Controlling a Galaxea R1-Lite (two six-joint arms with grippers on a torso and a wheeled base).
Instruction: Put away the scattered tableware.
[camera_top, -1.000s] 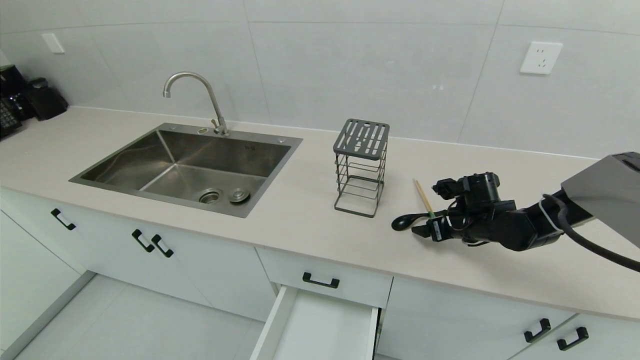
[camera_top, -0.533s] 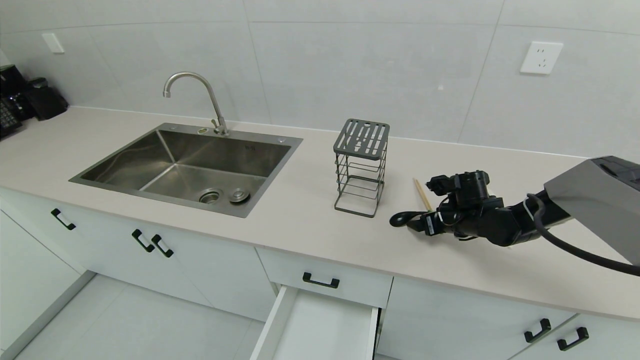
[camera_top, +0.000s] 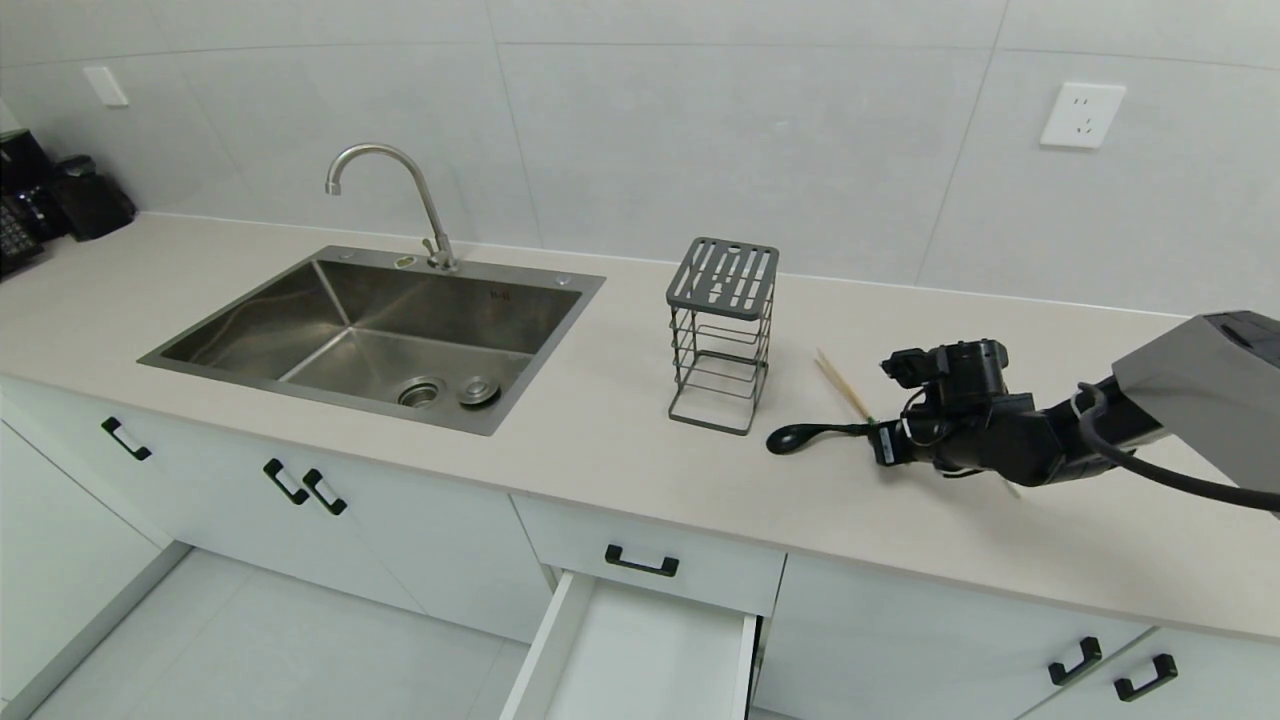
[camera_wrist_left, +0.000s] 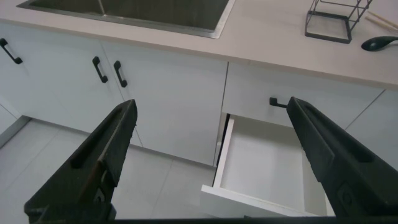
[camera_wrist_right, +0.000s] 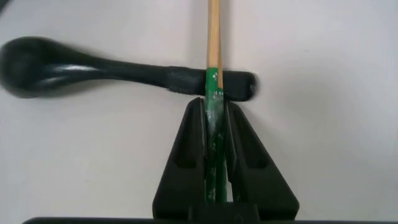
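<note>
Shifted leftward: spoon (camera_top: 797, 437), chopsticks (camera_top: 842, 388). Right gripper (camera_wrist_right: 214, 109) clenched on chopsticks' green end; shafts point wallward, crossing the spoon handle.

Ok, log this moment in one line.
right hand: shut on chopstick | chopstick: crosses black spoon handle | left hand: open, facing open drawer

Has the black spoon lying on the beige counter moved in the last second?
Yes. The black spoon has slid slightly to the robot's left, so its bowl now lies closer to the foot of the grey wire rack, which stayed put.
</note>
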